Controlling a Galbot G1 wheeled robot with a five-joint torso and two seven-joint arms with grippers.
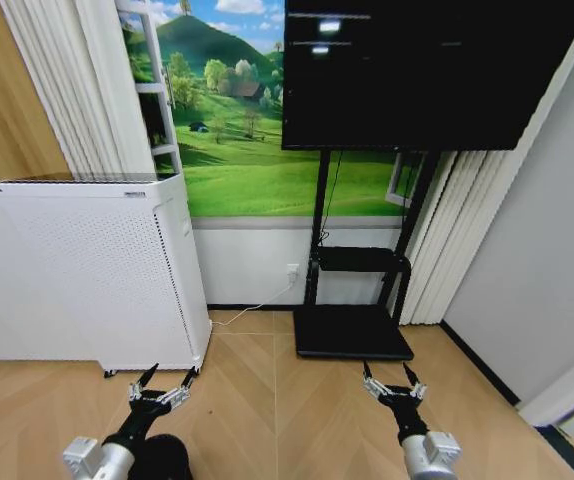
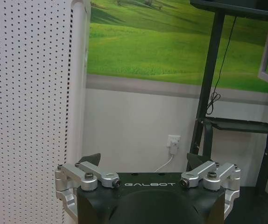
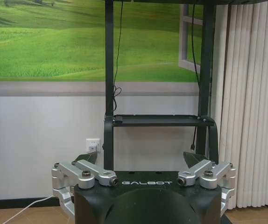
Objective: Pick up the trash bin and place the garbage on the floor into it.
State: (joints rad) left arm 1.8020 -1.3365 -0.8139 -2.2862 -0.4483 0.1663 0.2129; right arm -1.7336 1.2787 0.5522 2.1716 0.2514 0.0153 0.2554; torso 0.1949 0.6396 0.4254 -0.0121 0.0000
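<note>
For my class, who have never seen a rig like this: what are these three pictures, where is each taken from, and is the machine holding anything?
This is a wheeled robot with two arms. The head view looks down from its head: the left gripper and right gripper hover open and empty over the wooden floor. The other two pictures come from cameras on each wrist, looking past that arm's own gripper. Ahead stand a white perforated cabinet, a black screen on a stand, and a meadow mural. Nothing is held.
</note>
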